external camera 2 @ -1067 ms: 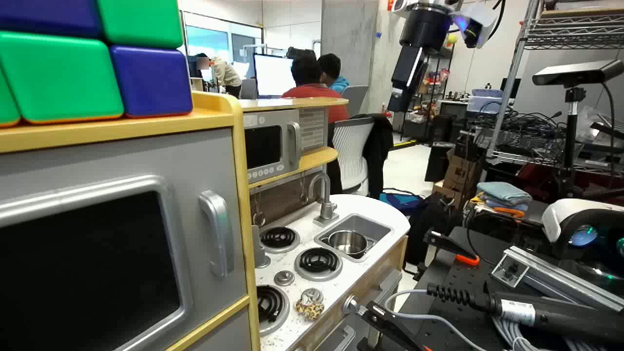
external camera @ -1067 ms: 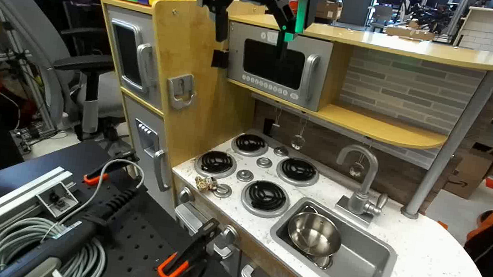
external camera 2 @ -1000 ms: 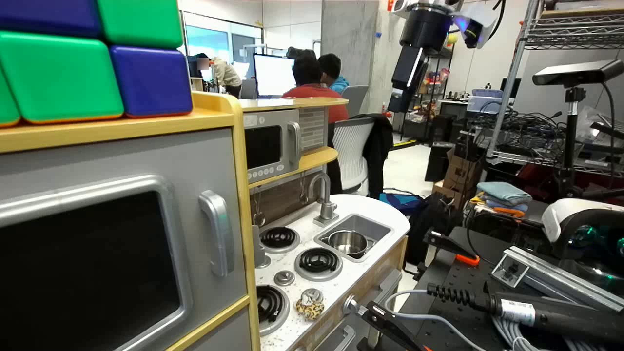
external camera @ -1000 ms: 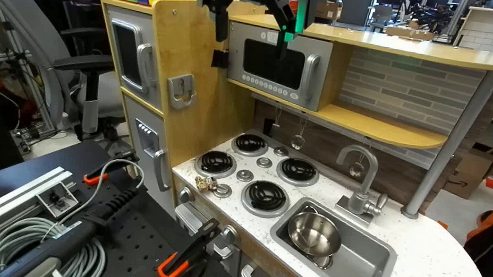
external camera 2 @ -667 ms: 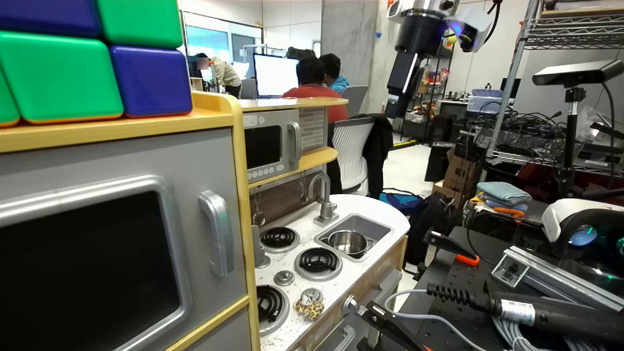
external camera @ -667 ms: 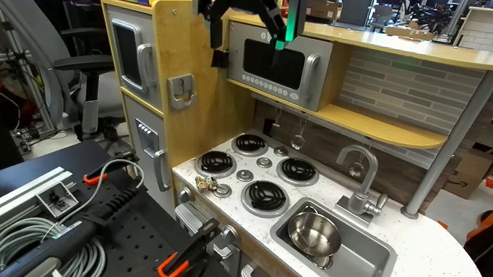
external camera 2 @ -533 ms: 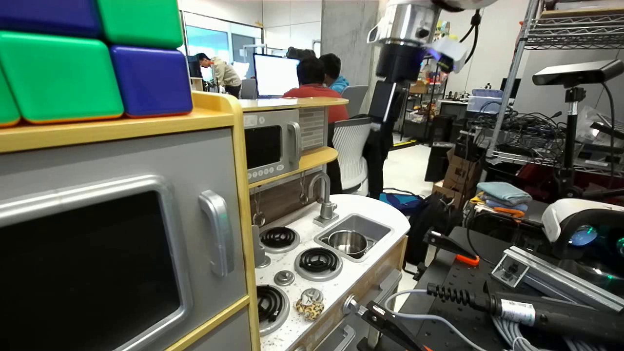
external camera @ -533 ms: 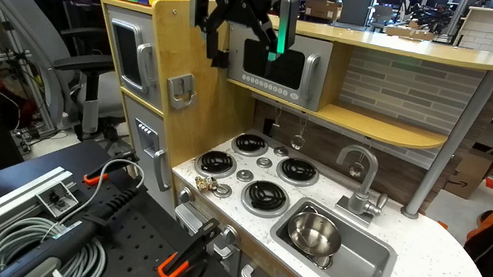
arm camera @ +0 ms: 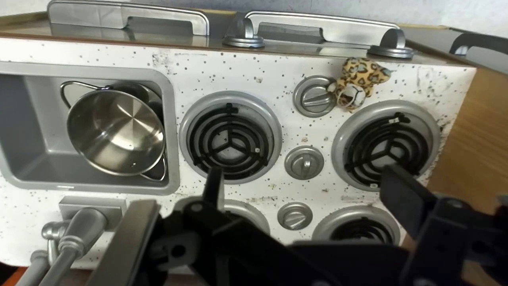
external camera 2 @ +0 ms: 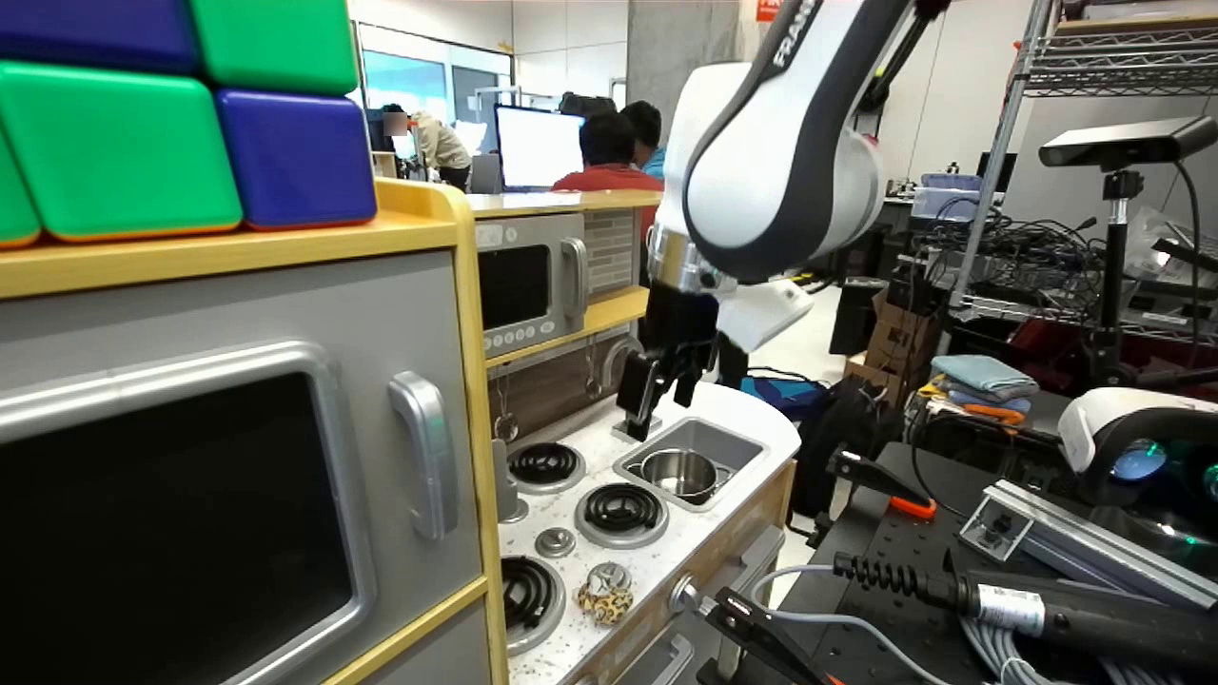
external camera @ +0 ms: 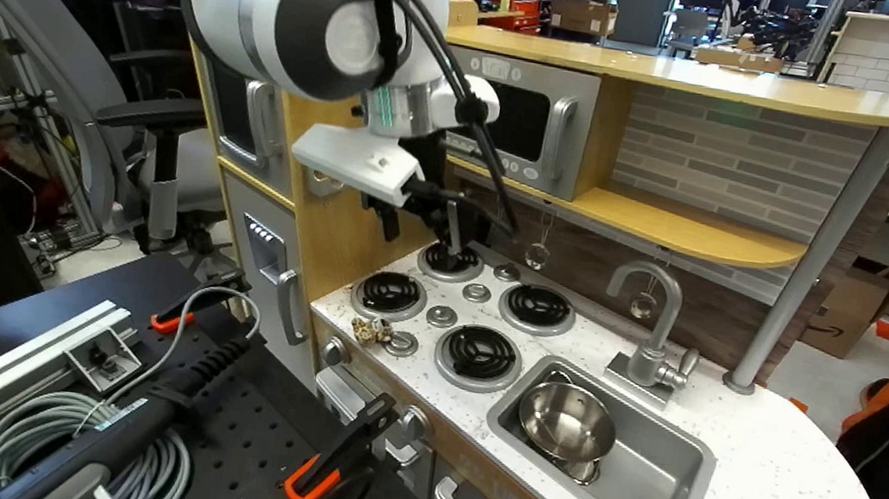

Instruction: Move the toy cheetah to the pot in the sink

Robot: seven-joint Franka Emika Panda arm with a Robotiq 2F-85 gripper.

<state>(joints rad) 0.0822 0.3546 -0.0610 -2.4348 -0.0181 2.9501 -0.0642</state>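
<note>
You seem to have both grabbing and carrying left: your black fingers (arm camera: pixel 405 198) are wide apart and empty, and the tan, spotty toy cheetah (arm camera: pixel 360 76) lies on the white, speckled bench (arm camera: pixel 274 73), outside the round steel pot (arm camera: pixel 115 131) in the grey, box-shaped sink (arm camera: pixel 47 169).

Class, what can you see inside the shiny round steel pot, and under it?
Inside the shiny round steel pot, the wrist view shows bare, reflective metal. Anything directly beneath in the grey rectangular sink is covered and cannot be seen.
</note>
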